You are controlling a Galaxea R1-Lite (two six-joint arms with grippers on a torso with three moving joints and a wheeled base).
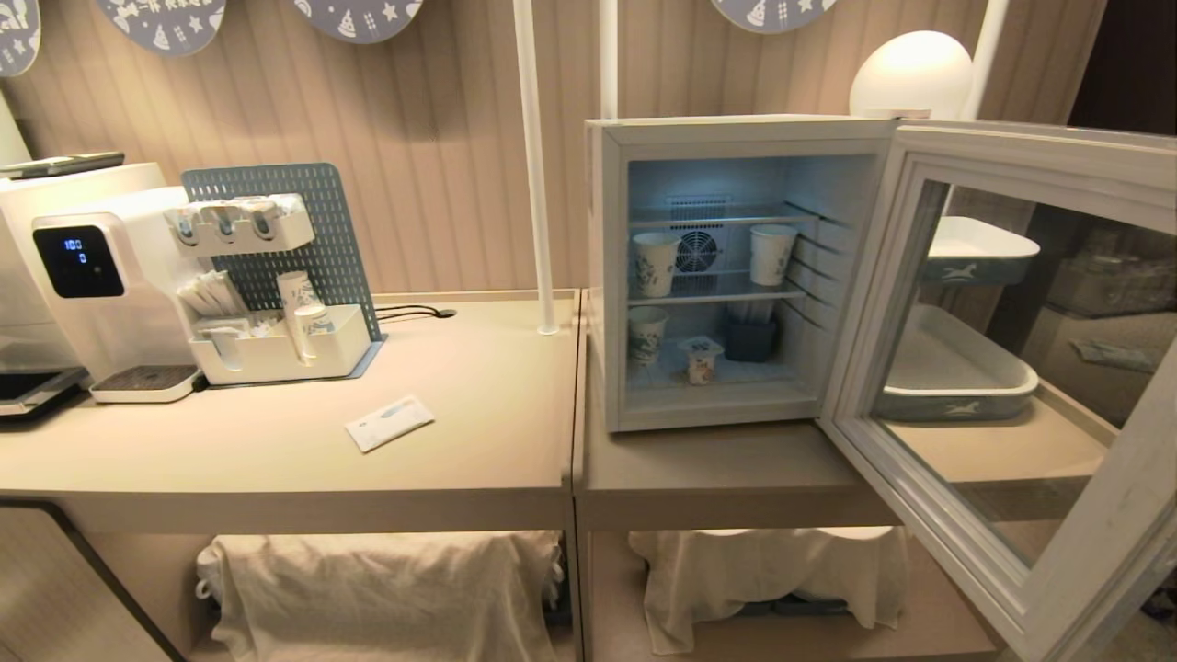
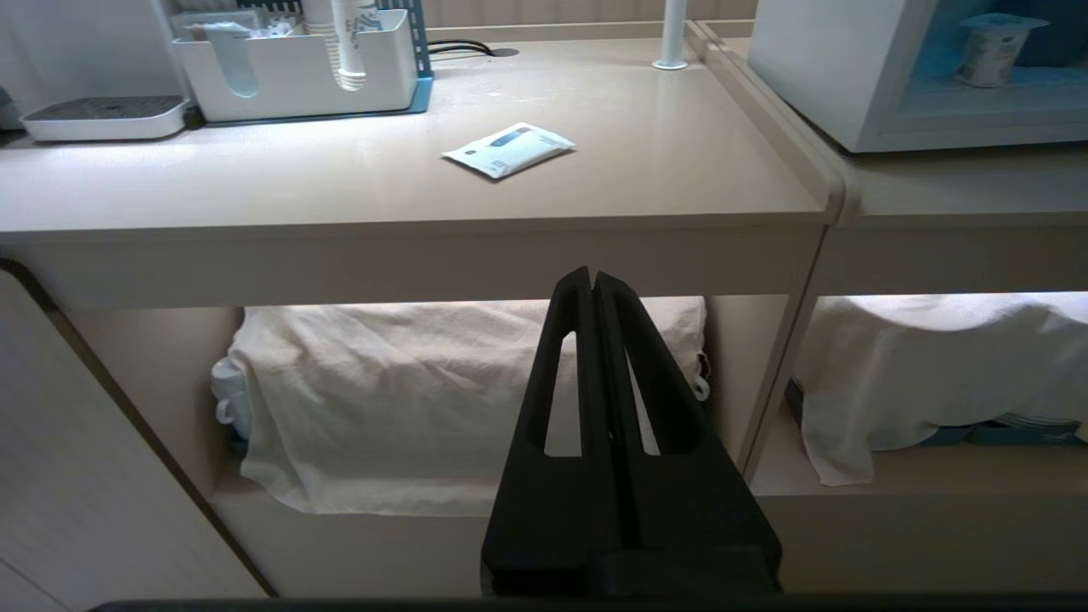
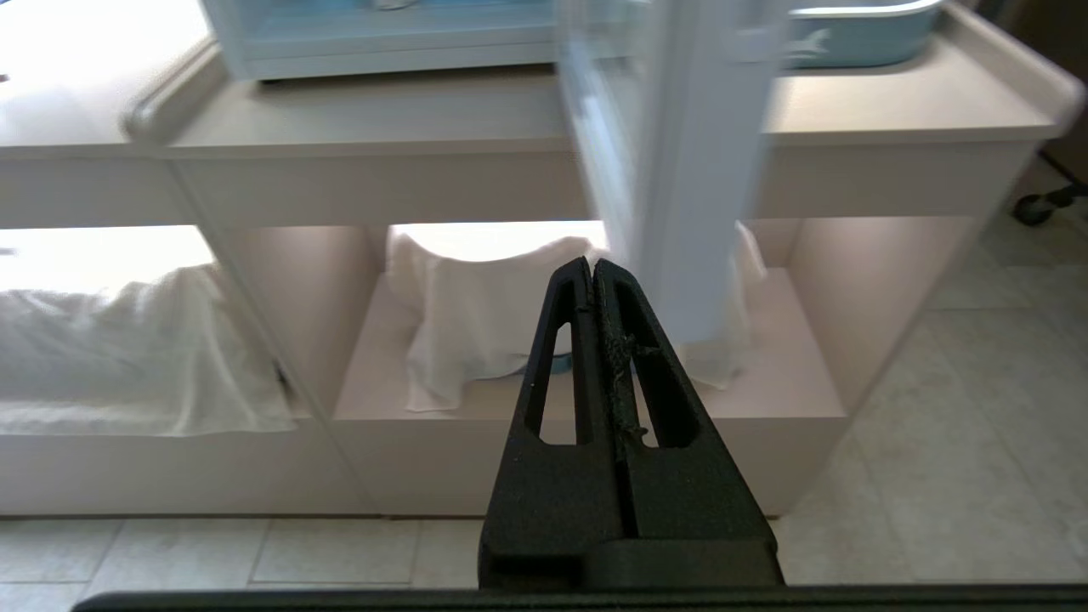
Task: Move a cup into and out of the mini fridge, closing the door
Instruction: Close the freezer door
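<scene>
Cup (image 1: 701,359) up & ahead of both grippers, inside open mini fridge (image 1: 607,276).
Right gripper (image 3: 592,270) nearer, under door (image 1: 1011,368); left gripper (image 2: 592,279) off to the side; fingers pinched tight, holding nothing.

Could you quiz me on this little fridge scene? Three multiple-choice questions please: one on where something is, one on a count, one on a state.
1. Where is the yogurt pot?
A. fridge floor
B. top shelf
C. counter

2. How many paper cups are inside the mini fridge?
A. one
B. three
C. five

3. How is the fridge door?
A. shut
B. removed
C. swung wide open

Answers:
1. A, it stands below the lowest wire shelf.
2. B, two on the middle shelf, one lower left.
3. C, it stands far out to the right.
</scene>
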